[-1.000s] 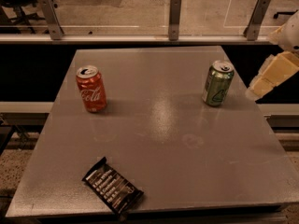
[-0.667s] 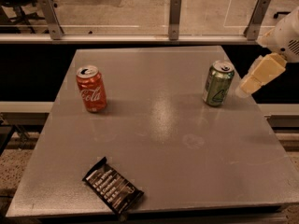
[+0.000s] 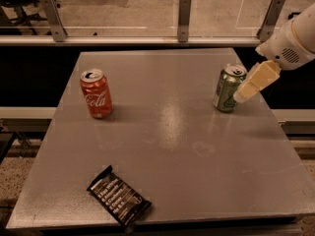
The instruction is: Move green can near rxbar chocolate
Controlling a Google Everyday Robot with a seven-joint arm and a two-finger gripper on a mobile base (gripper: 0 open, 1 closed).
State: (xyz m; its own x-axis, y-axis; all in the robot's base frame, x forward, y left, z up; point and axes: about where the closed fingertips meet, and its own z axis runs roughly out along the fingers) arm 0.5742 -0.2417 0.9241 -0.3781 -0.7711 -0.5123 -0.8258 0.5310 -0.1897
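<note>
White arm (image 3: pixel 294 44) enters at the upper right edge; its cream claw (image 3: pixel 243 93) slants downward and to the left.

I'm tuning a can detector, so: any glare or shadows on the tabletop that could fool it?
Camera view: warm, dim light, with a pale glare patch on the table between the red can and the green can. The camera view also shows soft shadows at both cans' bases, and the hand at the green can's right side.
</note>
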